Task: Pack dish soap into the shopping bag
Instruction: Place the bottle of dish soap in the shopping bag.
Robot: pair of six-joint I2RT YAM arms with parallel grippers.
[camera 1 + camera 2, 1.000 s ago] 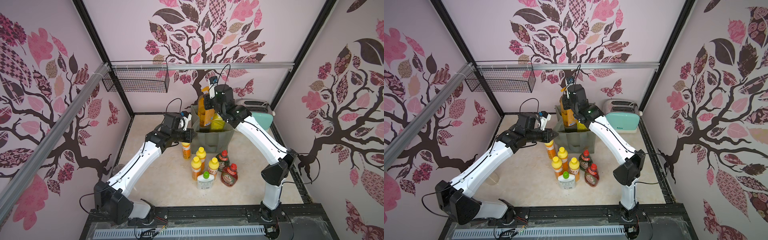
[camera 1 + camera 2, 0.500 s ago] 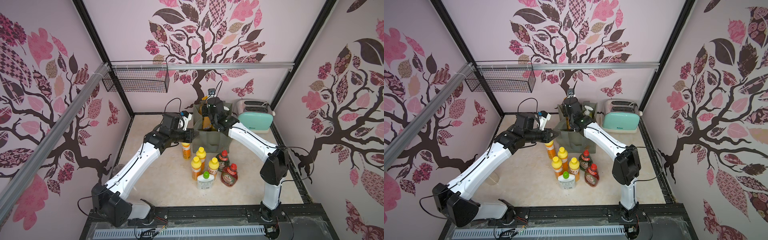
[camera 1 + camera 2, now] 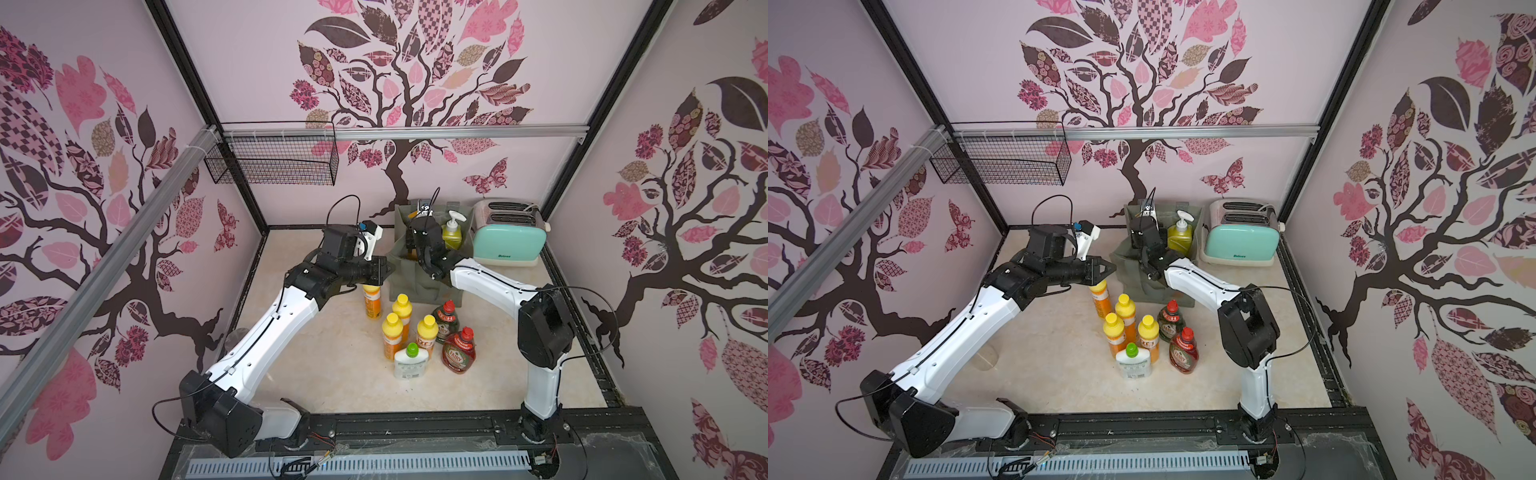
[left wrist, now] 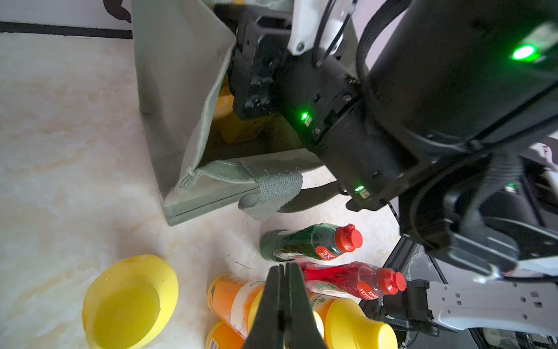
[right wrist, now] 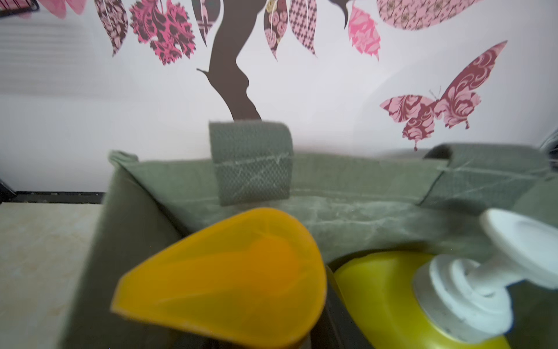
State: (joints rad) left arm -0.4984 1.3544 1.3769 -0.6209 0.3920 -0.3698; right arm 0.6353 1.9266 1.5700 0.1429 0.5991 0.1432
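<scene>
At the desk's (image 3: 332, 374) far edge, the right gripper (image 3: 413, 249), fingers apparently clamped on the orange pump bottle (image 5: 229, 272), seats it in the shopping bag (image 3: 419, 286) beside the yellow pump bottle (image 3: 452, 235); the left gripper (image 4: 283, 272), fingers together, hovers over seven unpacked bottles (image 3: 409, 363).

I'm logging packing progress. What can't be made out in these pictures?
- Right gripper: fingers hidden inside the grey-green fabric shopping bag by its wrist in both top views; grip unconfirmed.
- Orange plastic pump bottle: right wrist view shows only its blurred pump head; elsewhere bag wall and right arm cover most of it.
</scene>
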